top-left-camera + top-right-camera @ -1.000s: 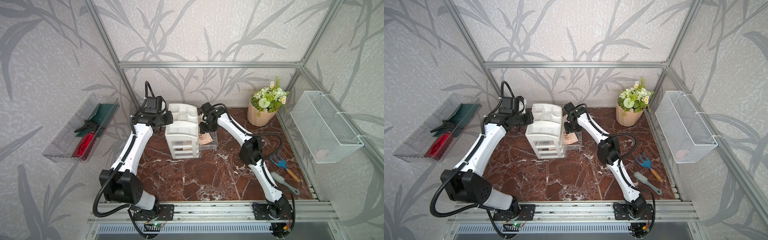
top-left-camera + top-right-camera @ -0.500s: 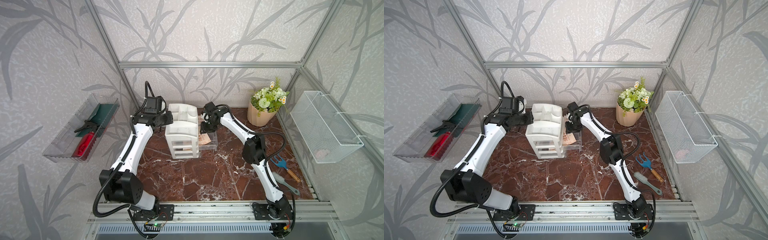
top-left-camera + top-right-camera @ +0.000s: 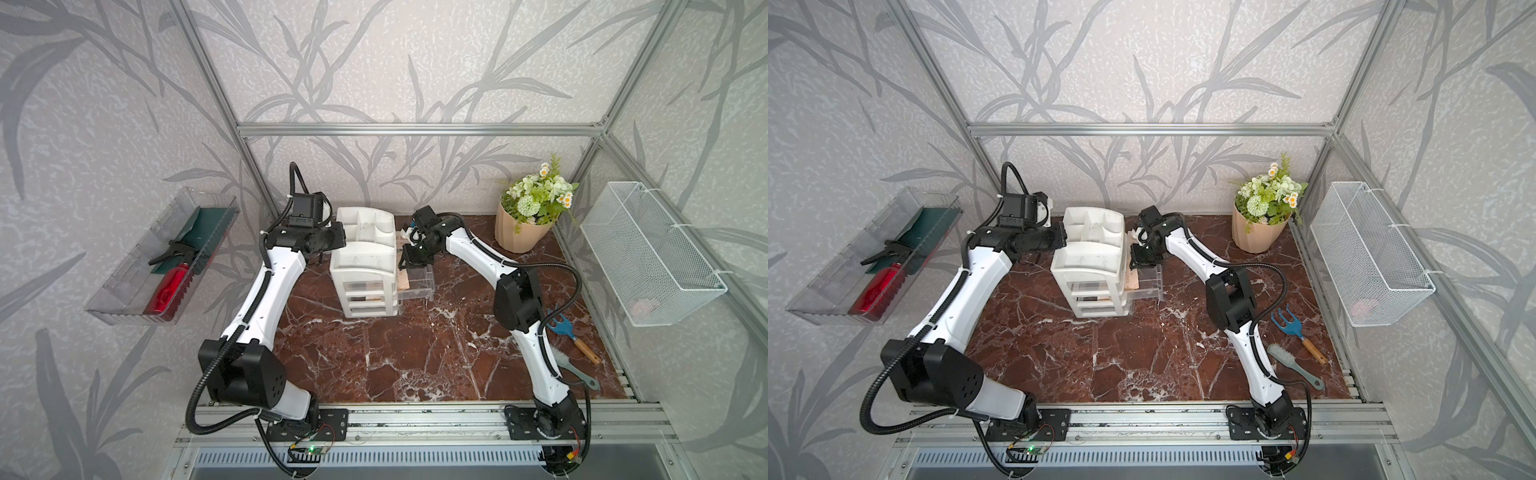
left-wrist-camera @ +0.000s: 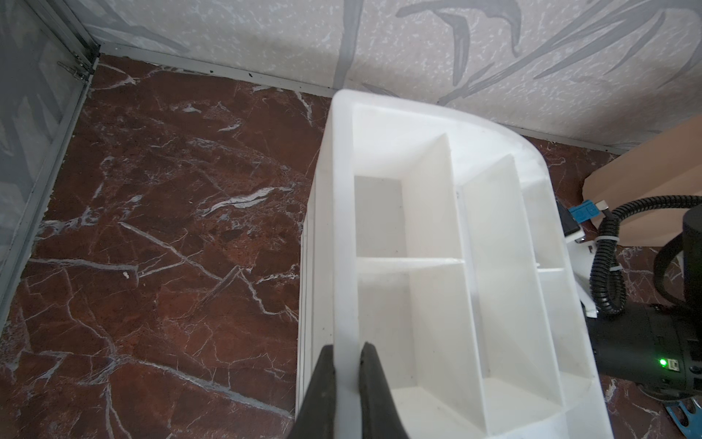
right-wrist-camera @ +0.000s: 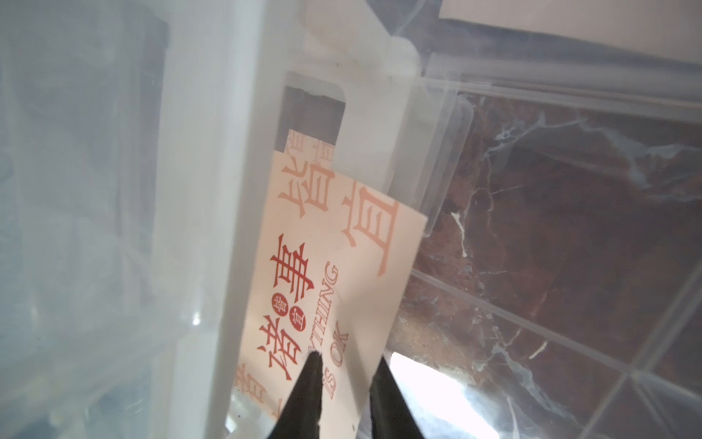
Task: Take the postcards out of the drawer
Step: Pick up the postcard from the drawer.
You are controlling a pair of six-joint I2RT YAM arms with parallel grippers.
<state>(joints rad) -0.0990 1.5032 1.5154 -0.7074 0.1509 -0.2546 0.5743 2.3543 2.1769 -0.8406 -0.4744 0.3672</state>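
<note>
You are looking at:
- organiser [image 3: 365, 253]: white plastic, reading matt
- drawer [image 3: 422, 280]: clear plastic, catching glossy glare
- postcards [image 5: 342, 273]: smooth matt paper
- table [image 3: 415, 353]: red-brown marble finish, shining polished
- basket [image 3: 648, 257]: white-coated wire mesh
- frame [image 3: 415, 129]: brushed metal
- pot [image 3: 519, 235]: matt peach
- rake [image 3: 571, 336]: wooden handle

The only readable print was on the peach postcard [image 5: 342, 258] in the right wrist view, where the English letters "THING IS OK" ran beside large orange-red Chinese characters, the line's beginning being hidden.
</note>
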